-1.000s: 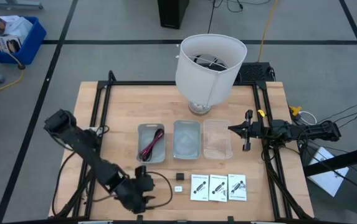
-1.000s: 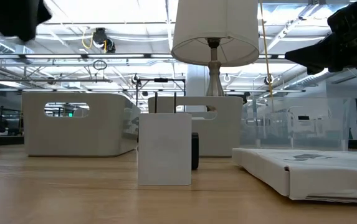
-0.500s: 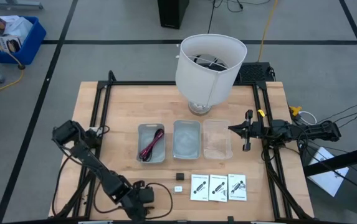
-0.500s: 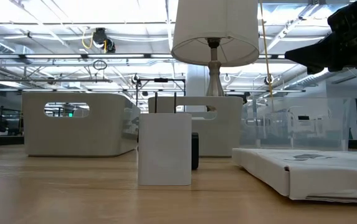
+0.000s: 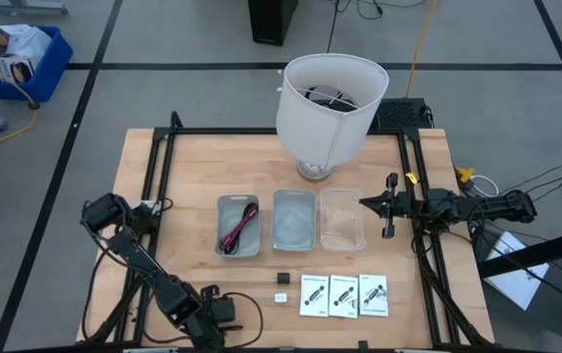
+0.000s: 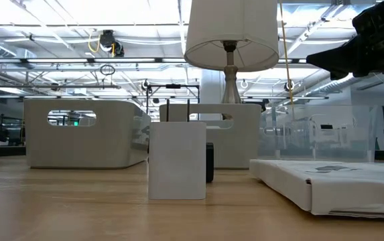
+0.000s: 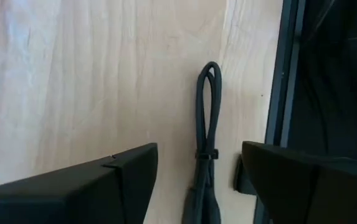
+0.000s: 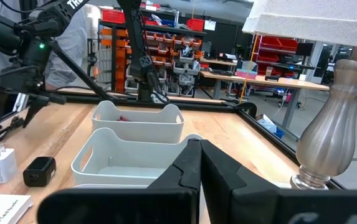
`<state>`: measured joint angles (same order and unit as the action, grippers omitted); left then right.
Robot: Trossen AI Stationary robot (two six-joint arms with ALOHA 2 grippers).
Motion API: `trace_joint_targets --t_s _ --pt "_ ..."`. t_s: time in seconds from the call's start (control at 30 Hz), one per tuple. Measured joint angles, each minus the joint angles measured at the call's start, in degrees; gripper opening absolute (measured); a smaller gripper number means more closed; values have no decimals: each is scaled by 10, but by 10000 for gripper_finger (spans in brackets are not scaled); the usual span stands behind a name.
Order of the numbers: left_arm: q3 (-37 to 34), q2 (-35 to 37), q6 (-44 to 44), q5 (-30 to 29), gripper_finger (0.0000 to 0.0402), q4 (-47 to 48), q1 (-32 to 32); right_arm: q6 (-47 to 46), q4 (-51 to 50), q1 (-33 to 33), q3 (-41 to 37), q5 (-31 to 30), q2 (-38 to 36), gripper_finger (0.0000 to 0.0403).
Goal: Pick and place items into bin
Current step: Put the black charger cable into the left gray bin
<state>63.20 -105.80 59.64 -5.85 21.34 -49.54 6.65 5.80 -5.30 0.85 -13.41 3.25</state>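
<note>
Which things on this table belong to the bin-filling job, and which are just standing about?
Belong to the job:
- black cable, between the open left gripper fingers
- red cable in the left bin
- black cube
- white block
- three card packets
- middle bin, clear bin

Standing about:
- lamp
- right gripper, shut, parked beside the clear bin

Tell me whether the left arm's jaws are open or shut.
Open. In the left wrist view the left gripper shows a wide gap between its jaws, with a coiled black cable lying on the table between them, ungripped.

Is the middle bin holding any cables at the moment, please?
No, in the high view the middle bin looks bare; the red cable lies in the left bin.
</note>
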Motion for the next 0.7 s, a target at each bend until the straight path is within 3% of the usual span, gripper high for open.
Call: trace_joint_targets --t_s 0.37,0.7 --pt "3 -34 -15 22 239 -5 -1 0 0 0 0 0 0 0" --pt "2 -45 -56 2 239 -12 -5 0 0 0 0 0 0 0"
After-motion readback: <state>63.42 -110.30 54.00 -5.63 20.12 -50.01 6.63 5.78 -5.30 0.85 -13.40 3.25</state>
